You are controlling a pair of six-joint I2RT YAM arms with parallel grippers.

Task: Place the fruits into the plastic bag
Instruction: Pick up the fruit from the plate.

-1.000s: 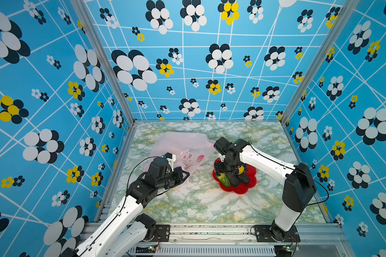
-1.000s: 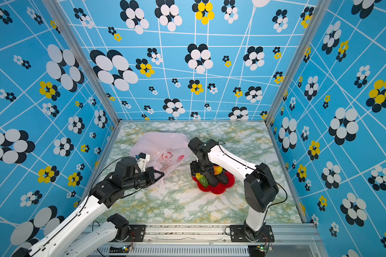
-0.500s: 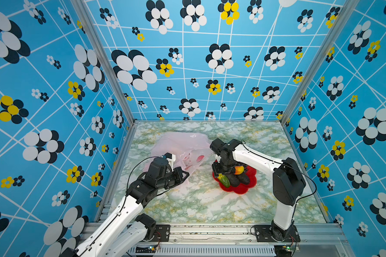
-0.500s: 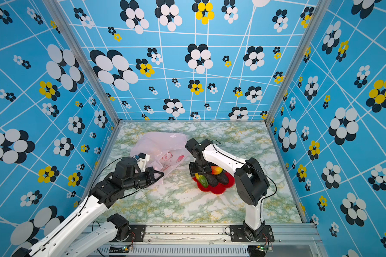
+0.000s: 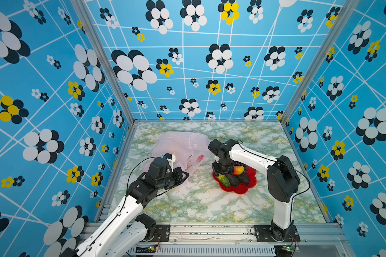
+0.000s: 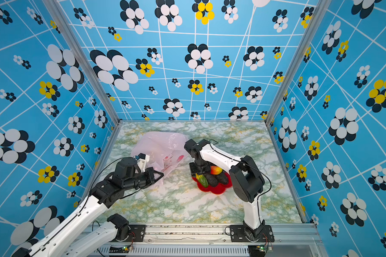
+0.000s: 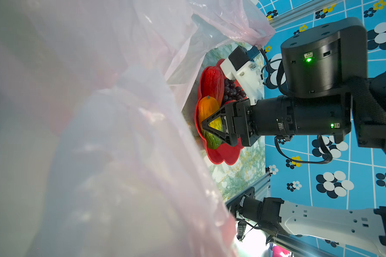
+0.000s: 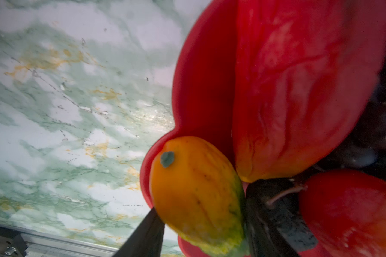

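The pale-pink plastic bag (image 5: 183, 144) (image 7: 98, 133) lies at the back left, its near edge lifted. My left gripper (image 5: 185, 175) (image 6: 161, 175) is shut on that edge; in the left wrist view the bag hides the jaws. The fruits sit on a red flower-shaped plate (image 5: 243, 189) (image 8: 201, 77). They include an orange-green fruit (image 5: 224, 180) (image 8: 198, 195), a red-yellow one (image 5: 238, 170), two dark ones (image 5: 237, 180), grapes (image 7: 232, 91) and a wrinkled red one (image 8: 299, 89). My right gripper (image 5: 221, 175) (image 8: 201, 222) points down into the plate. Its fingers (image 8: 147, 231) are closing on both sides of the orange-green fruit.
The marble-patterned table (image 5: 198, 207) is boxed in by blue flowered walls (image 5: 54, 111) on three sides. A metal rail (image 5: 210, 229) with both arm bases runs along the front edge. The bag's mouth faces the plate, a short gap apart.
My right gripper has come down at the plate's left side and its jaws have narrowed around the orange-green fruit. The left arm has not moved, but the bag's right part has shifted.
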